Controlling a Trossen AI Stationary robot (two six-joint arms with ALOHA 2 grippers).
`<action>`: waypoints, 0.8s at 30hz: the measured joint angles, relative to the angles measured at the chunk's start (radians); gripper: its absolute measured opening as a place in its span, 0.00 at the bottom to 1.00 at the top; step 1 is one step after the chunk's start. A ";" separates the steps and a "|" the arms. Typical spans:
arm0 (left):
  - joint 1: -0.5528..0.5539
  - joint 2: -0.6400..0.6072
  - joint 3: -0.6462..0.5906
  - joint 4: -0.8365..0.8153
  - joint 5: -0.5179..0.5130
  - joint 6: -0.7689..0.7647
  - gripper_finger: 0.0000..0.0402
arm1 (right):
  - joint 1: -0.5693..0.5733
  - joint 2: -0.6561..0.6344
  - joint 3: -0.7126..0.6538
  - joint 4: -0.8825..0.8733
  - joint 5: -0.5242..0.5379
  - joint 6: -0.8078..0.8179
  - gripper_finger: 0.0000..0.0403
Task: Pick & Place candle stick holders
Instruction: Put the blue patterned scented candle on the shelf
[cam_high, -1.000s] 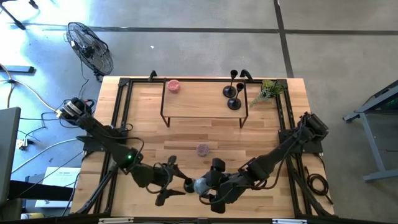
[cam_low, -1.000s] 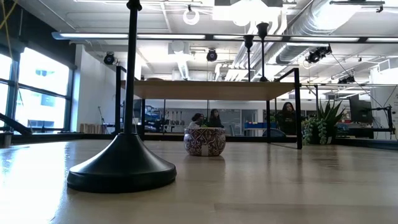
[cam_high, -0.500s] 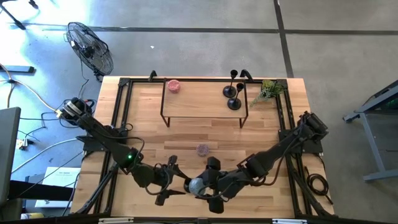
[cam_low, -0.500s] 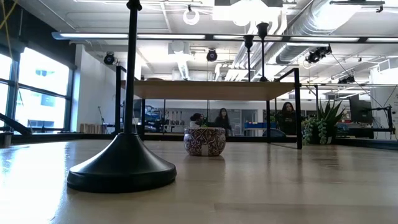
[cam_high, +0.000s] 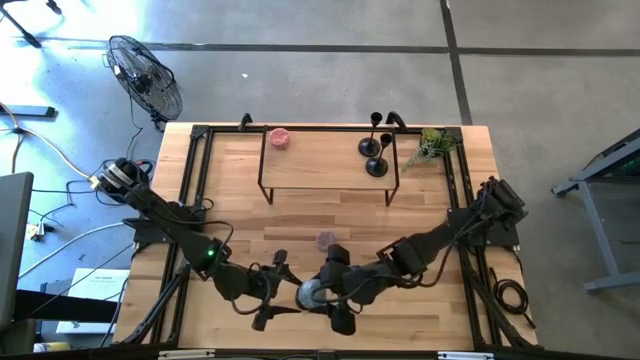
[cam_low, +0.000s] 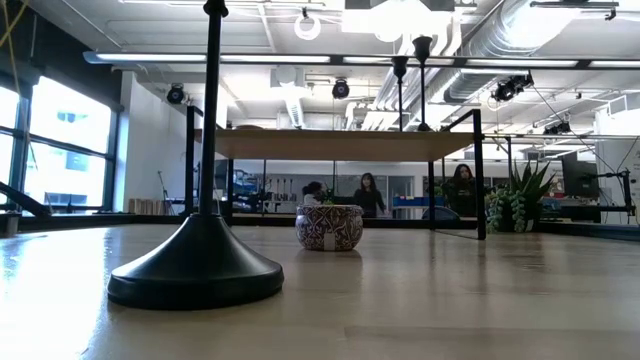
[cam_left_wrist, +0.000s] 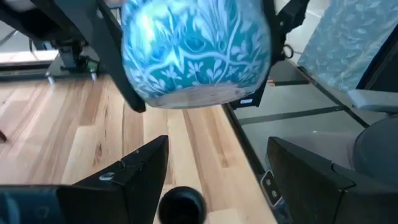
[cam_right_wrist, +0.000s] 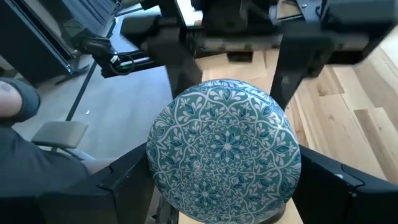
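Right claw (cam_high: 312, 294) now nearer left claw (cam_high: 283, 292)

No readable text anywhere in these views; no label, brand, number or sign comes through on the table, the arms or the room behind; the teal patterned ball (cam_right_wrist: 225, 149) carries only a white floral and leaf design, no lettering; the small patterned pot (cam_low: 329, 227) likewise shows ornament only, nothing that can be read.
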 joint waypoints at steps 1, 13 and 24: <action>0.002 0.002 0.000 -0.004 -0.001 0.001 0.67 | -0.004 0.000 0.000 -0.001 0.000 0.000 0.73; 0.086 0.044 -0.002 0.077 0.084 0.012 0.67 | -0.011 0.000 0.000 -0.011 -0.003 -0.001 0.73; 0.091 0.042 0.000 0.114 0.143 0.012 0.67 | -0.010 0.000 -0.001 -0.039 0.019 -0.001 0.73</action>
